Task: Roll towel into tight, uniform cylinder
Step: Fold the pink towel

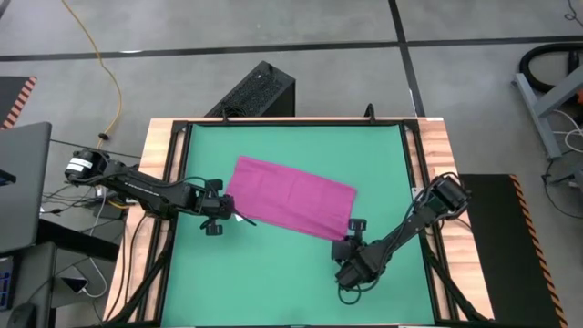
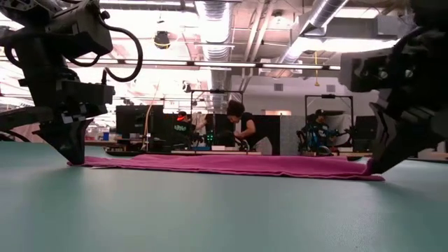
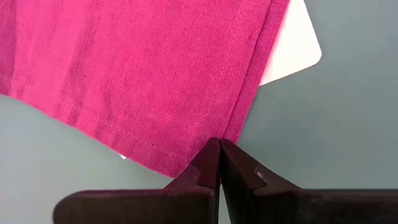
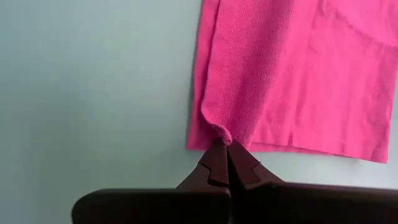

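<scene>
On green mat (image 1: pixel 273 273) | towel (image 1: pixel 291 196) flat, long axis left-right | both fingers pinch towel corners

Towel (image 2: pixel 231 166) flat — grippers at both ends

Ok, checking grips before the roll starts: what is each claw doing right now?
Left claw: shut, pinching the towel at its corner.
Right claw: shut, pinching the towel's opposite corner.

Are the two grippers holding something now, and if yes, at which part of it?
Both are shut on the towel. The left gripper pinches its corner beside the white tag; the right gripper pinches a corner at the opposite end.
</scene>
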You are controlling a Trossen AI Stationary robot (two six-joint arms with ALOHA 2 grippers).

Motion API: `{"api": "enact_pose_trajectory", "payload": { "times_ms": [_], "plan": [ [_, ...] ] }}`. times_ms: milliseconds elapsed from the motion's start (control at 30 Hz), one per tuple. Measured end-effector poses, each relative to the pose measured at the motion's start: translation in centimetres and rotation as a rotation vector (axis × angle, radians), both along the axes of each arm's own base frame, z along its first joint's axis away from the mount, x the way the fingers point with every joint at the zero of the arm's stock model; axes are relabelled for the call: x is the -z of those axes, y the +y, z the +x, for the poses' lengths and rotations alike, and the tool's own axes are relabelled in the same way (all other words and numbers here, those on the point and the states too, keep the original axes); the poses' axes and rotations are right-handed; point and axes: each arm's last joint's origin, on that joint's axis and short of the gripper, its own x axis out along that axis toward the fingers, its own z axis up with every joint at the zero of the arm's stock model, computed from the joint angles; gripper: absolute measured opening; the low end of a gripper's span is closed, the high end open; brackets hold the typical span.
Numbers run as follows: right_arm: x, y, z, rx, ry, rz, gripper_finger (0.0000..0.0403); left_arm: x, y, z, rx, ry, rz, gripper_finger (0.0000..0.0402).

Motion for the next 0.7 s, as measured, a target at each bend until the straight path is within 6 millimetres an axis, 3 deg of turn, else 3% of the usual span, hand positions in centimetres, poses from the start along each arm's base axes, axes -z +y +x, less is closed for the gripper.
{"api": "enact_pose_trajectory", "payload": {
  "times_ms": [333, 600, 700],
  "plan": [
    [0.1, 0.0, 0.1, 0.02, -0.009, 0.024, 0.0, -0.2, 0.0, 0.1, 0.015, 0.002, -0.001, 0.0],
    [0.1, 0.1, 0.4, 0.029, -0.036, 0.051, 0.0001, -2.3, -0.3, 1.3, 0.051, -0.006, -0.031, 0.0],
    [0.1, 0.1, 0.4, 0.029, -0.036, 0.052, 0.0001, -3.3, -0.6, 2.4, 0.067, -0.094, -0.073, 0.0]
  ]
}}
